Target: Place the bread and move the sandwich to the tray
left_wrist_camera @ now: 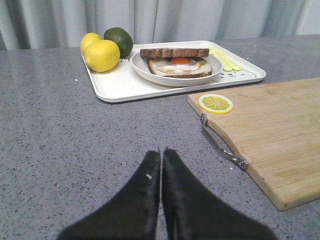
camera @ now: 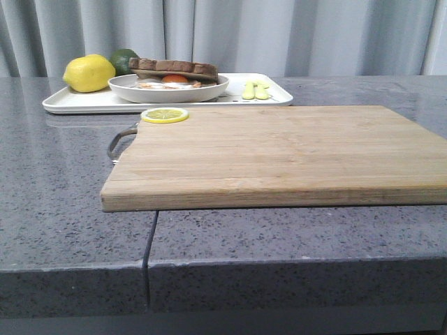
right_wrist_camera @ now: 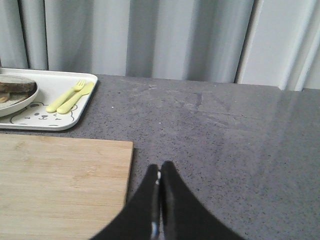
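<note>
2 sets of fingers, left (left_wrist_camera: 161, 162) and right (right_wrist_camera: 159, 175), each pressed closed, empty, above the countertop (left_wrist_camera: 75, 130).

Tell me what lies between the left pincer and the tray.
Only bare grey countertop between the left pincer and the tray, per the left wrist view.

Soft, even light, no hard shadows. Slight sheen on counter (right_wrist_camera: 240, 110) far side. Front pic a bit grainy; wrist pics sharp, fingers (left_wrist_camera: 175, 200) blurry.
</note>
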